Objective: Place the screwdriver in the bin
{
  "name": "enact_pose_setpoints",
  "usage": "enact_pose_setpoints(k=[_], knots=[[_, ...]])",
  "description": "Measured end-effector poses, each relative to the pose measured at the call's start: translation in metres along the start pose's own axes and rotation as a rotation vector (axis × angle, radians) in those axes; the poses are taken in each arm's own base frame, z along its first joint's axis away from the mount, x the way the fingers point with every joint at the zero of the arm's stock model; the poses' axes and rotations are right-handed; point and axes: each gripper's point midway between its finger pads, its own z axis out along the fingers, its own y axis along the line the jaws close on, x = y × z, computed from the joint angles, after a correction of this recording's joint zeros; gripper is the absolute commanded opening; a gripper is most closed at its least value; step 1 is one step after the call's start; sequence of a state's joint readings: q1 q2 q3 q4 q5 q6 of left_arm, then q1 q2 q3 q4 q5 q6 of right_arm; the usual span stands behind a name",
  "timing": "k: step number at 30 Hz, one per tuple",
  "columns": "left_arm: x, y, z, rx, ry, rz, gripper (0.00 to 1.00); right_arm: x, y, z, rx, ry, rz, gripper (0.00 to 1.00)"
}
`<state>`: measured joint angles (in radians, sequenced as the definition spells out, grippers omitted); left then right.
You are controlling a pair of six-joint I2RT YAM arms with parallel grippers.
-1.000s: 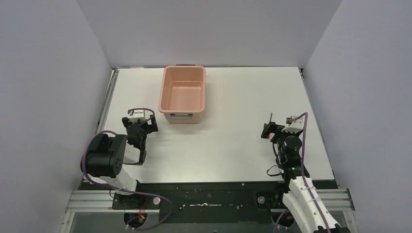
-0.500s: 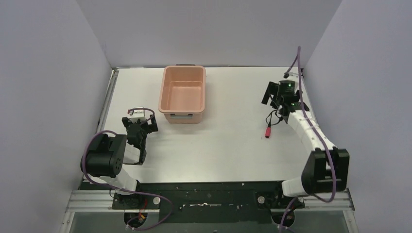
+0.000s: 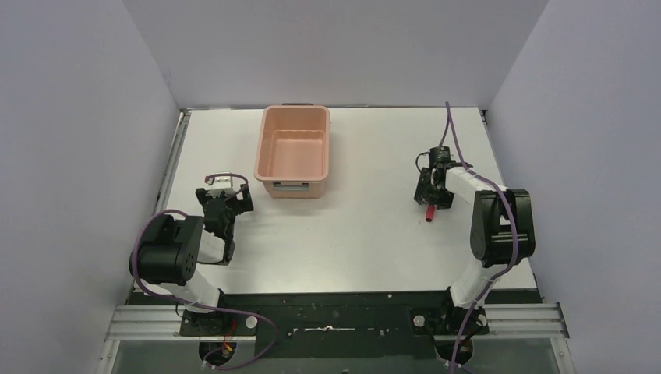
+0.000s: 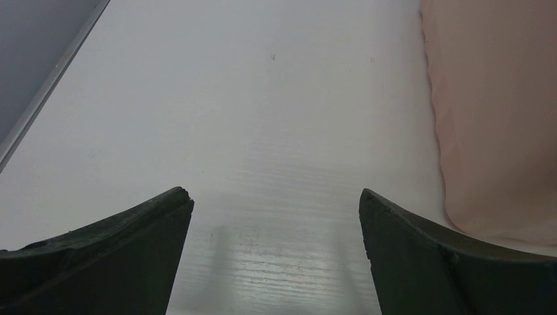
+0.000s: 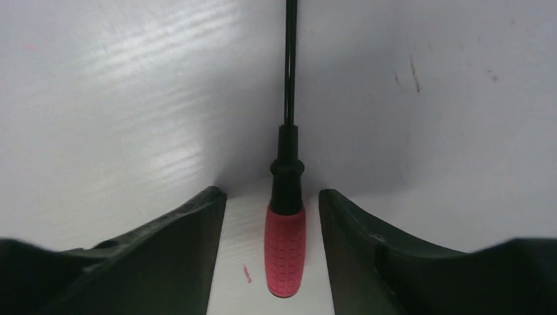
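The screwdriver (image 5: pixel 288 157) lies flat on the bench (image 3: pixel 358 241), red handle toward the arms and thin black shaft pointing away, well apart from the bin (image 3: pixel 261 152), which stands out near the back wall with nothing in it. The right fingers (image 5: pixel 177 249) are spread and straddle the handle, one on each side, with a sliver of bench showing on either side, so they are not pinching it yet.

That is the change. Half a second ago the right arm was stretched out past the tool with the screwdriver lying in the open; now the wrist has swung back and dropped over it. The tool itself sits where it did (same spot, same heading). I take this as the approach finished and the close about to come, with the lift and the carry leftward to the bin all still to do.

The overhead view gives the layout, meaning tool, bin and the span between them, but the wrist hides most of the shaft there and the finger gap cannot be read. The right wrist view supplies just that: handle centred, fingers level with the grip. The left wrist view shows the left fingers (image 4: pixel 118 256) spread over bare bench, the bin's pink wall at its right edge.
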<state>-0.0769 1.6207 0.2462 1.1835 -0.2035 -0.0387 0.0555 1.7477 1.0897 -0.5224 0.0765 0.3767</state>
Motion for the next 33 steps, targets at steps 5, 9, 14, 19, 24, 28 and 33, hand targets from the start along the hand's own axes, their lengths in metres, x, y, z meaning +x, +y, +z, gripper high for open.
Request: enact_pose_setpoints(k=[5, 9, 14, 19, 24, 28, 33], knots=[[0.0, 0.0, 0.0, 0.0, 0.0, 0.0, 0.97, 0.011, -0.004, 0.008, -0.021, 0.027, 0.025, 0.0], [0.0, 0.0, 0.0, 0.0, 0.0, 0.0, 0.97, 0.009, -0.005, 0.007, -0.029, 0.045, 0.025, 0.0], [0.0, 0.0, 0.0, 0.0, 0.0, 0.0, 0.97, -0.014, -0.001, -0.005, -0.018, 0.105, -0.03, 0.0], [0.0, 0.0, 0.0, 0.0, 0.0, 0.0, 0.97, -0.087, 0.013, -0.06, -0.058, 0.023, -0.046, 0.0], [0.0, 0.0, 0.0, 0.0, 0.0, 0.0, 0.97, -0.145, 0.03, -0.134, -0.146, -0.119, -0.023, 0.0], [0.0, 0.0, 0.0, 0.0, 0.0, 0.0, 0.97, -0.162, 0.042, -0.162, -0.19, -0.178, 0.014, 0.0], [0.0, 0.0, 0.0, 0.0, 0.0, 0.0, 0.97, -0.16, 0.097, -0.177, -0.287, -0.215, 0.036, 0.0]])
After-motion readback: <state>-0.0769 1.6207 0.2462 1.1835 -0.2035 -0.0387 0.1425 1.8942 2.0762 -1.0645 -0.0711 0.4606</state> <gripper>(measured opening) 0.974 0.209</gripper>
